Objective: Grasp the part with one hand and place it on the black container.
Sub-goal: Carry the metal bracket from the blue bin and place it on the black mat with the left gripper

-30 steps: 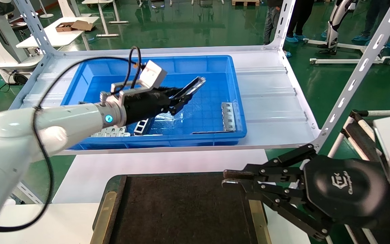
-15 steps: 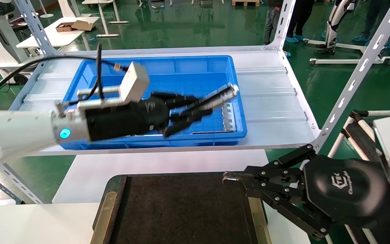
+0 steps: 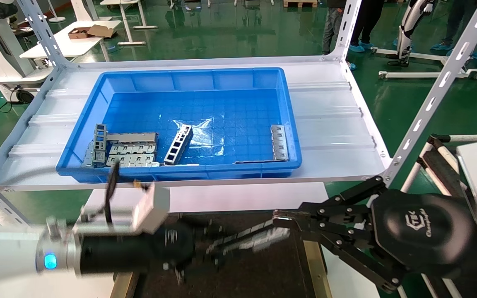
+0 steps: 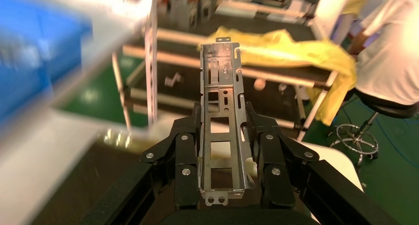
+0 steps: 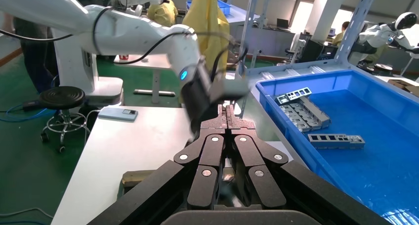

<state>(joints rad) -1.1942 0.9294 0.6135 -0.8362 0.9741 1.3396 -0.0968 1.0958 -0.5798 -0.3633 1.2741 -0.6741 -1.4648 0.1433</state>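
My left gripper (image 3: 218,248) is shut on the part (image 3: 249,241), a slim silver-grey metal channel bar with rectangular cutouts. It holds the part high over the black container (image 3: 242,281), a flat dark tray with brass-coloured side strips. In the left wrist view the part (image 4: 221,76) lies lengthwise between the fingers (image 4: 186,141) and sticks out past their tips. My right gripper (image 3: 280,217) is shut and empty, parked at the tray's right edge. In the right wrist view its fingertips (image 5: 227,113) are pressed together.
A deep blue bin (image 3: 292,124) stands on the white shelf behind the tray. It holds a ladder-like bar (image 3: 178,145), flat grey plates (image 3: 131,154) and another bracket (image 3: 280,142). Slanted white shelf posts (image 3: 429,103) rise at the right.
My left arm has carried the part out of the blue bin, down and toward me, to well above the black tray. The right arm has not moved.
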